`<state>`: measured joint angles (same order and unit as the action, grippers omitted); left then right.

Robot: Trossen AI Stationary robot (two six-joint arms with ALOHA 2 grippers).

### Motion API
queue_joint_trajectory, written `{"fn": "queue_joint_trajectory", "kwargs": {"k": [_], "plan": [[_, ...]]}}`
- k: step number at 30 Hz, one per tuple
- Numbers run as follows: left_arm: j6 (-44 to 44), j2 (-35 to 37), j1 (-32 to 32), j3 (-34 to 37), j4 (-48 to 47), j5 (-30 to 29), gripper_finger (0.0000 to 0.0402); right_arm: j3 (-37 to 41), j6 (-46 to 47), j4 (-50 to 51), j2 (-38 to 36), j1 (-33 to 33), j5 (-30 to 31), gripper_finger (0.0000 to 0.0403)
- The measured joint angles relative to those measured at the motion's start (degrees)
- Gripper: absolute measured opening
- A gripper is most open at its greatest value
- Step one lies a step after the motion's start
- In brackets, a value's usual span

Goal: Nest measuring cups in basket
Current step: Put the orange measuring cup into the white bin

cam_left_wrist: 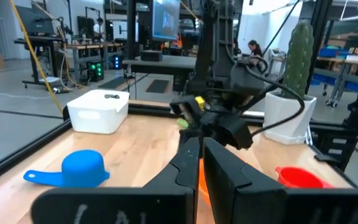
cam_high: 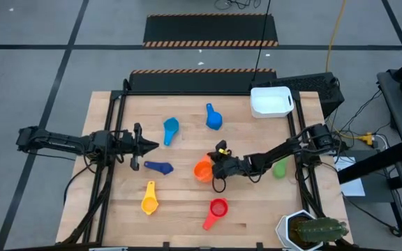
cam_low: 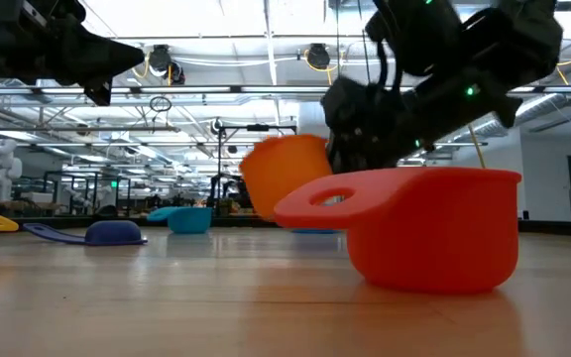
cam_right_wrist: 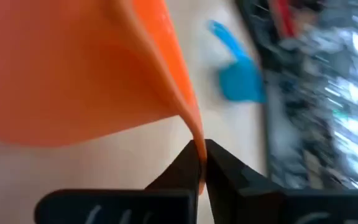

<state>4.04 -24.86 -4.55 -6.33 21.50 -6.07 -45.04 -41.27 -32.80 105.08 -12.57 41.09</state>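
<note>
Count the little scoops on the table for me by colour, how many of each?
Light blue cup: 1
Blue cup: 1
Navy cup: 1
Orange cup: 1
Yellow cup: 1
Red cup: 1
Green cup: 1
Total: 7

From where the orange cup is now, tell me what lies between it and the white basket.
Nothing visible blocks it. The right hand is shut on the orange cup at mid-table; the basket sits at the far right corner. The blue cup lies left of that line, the green cup to its right.
</note>
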Motion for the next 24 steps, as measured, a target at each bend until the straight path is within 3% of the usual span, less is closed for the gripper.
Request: {"fn": "queue_joint_trajectory", "kwargs": {"k": [6,9,15,24], "plan": [[1.7,0.0,-0.1,0.0,2.3,0.1,0.0026,0.0,2.9,-0.2,-2.5,-3.2,24.7,0.0002],[2.5,-0.2,-0.6,-0.3,3.1,0.3,0.0026,0.0,3.5,0.7,-2.4,-4.3,32.4,0.0002],[2.1,-6.2,-3.4,-4.7,2.6,-0.9,0.0026,0.0,14.8,5.3,-2.4,-5.2,37.1,0.0001],[-4.4,-25.3,-6.0,-16.9,2.2,-3.1,0.0026,0.0,28.2,17.5,-2.4,-3.6,31.8,0.0001]]}}
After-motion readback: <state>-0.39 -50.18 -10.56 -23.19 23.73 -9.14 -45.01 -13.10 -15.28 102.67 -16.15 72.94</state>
